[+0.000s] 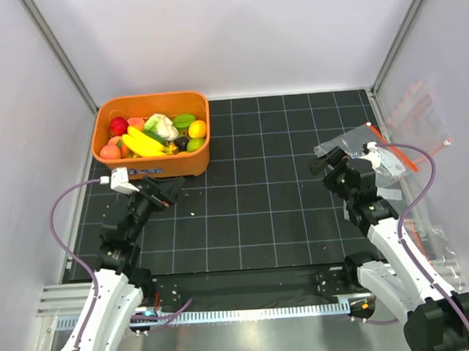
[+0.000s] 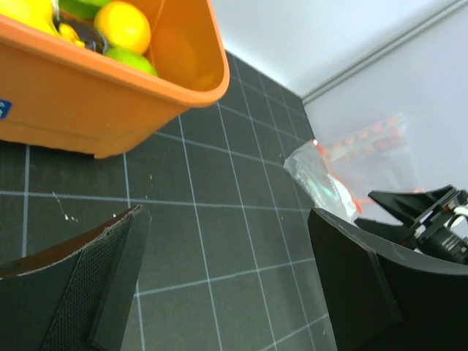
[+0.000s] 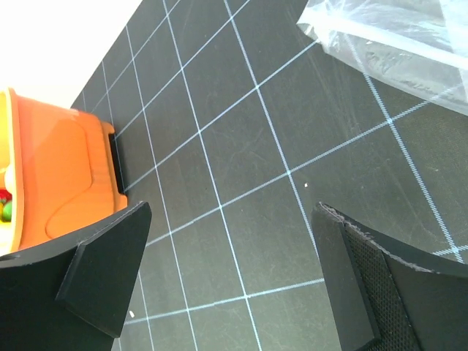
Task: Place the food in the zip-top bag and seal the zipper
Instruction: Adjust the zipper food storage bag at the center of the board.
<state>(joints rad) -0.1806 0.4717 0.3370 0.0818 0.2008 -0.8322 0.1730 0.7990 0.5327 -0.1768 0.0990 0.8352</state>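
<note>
The black grid mat (image 1: 260, 221) carries an orange tub (image 1: 159, 165) at back left and the crumpled zip-top bag (image 1: 335, 148) at right, just beside the right gripper (image 3: 232, 208). It and the left gripper (image 2: 227, 216) gape wide, both empty. The food (image 1: 142, 141) sits heaped in the tub. Judging from this, the right should pin the bag beside its zipper (image 1: 376, 131) to keep the mouth open while the left fetches one piece at a time.

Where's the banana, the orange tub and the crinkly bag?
banana (image 1: 144, 142): top view, middle of its yellow curve.
orange tub (image 1: 157, 165): top view, its front wall.
crinkly bag (image 3: 387, 36): right wrist view, its crumpled clear corner.
</note>
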